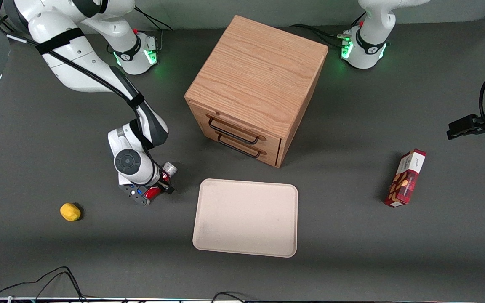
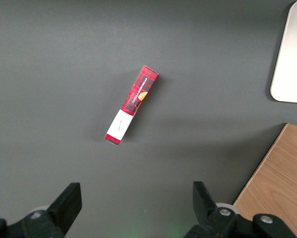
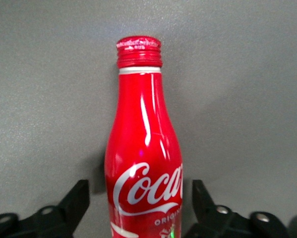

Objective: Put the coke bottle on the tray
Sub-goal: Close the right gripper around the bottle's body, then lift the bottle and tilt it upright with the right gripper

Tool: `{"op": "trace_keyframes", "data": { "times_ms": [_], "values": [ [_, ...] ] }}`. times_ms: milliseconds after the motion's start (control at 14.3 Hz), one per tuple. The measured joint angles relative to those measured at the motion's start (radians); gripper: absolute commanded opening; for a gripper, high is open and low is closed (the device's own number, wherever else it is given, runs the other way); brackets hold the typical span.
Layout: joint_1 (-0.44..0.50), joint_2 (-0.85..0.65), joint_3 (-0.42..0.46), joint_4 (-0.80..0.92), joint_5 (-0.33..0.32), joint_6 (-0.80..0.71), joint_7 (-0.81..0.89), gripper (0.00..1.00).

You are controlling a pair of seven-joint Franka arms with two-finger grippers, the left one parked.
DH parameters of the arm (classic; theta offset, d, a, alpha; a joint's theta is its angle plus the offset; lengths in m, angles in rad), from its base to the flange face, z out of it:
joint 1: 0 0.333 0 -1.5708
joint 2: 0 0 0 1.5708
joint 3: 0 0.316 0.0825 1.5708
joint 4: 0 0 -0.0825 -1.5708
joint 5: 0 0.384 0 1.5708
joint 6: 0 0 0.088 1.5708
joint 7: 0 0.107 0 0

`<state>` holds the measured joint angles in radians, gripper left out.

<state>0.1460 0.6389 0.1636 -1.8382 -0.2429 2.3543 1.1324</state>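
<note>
Hand [image 1: 152,194] straddles the lying coke bottle [image 1: 158,185] with fingers spread, near the tray [image 1: 246,216] edge.

Red coke bottle [image 3: 143,163] with white script lettering and red cap, between the black fingers of the gripper [image 3: 141,210]. Beige tray [image 1: 246,219]. Red tartan snack box [image 1: 406,179]. Yellow lump [image 1: 70,211]. Oak-grain cabinet [image 1: 259,80] on dark grey table [image 1: 36,139].

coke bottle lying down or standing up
Lying down: the coke bottle rests lengthwise on the table, between the fingers of the open gripper.
</note>
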Motion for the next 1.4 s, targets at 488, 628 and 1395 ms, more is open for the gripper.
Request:
{"op": "trace_keyframes", "data": {
  "times_ms": [488, 628, 1395],
  "values": [
    [0.0, 0.0, 0.0, 0.001, -0.011, 0.0, 0.001, 0.0],
    [0.0, 0.0, 0.0, 0.001, -0.011, 0.0, 0.001, 0.0],
    [-0.073, -0.144, 0.068, 0.03, -0.015, -0.186, -0.04, 0.0]
  ]
}}
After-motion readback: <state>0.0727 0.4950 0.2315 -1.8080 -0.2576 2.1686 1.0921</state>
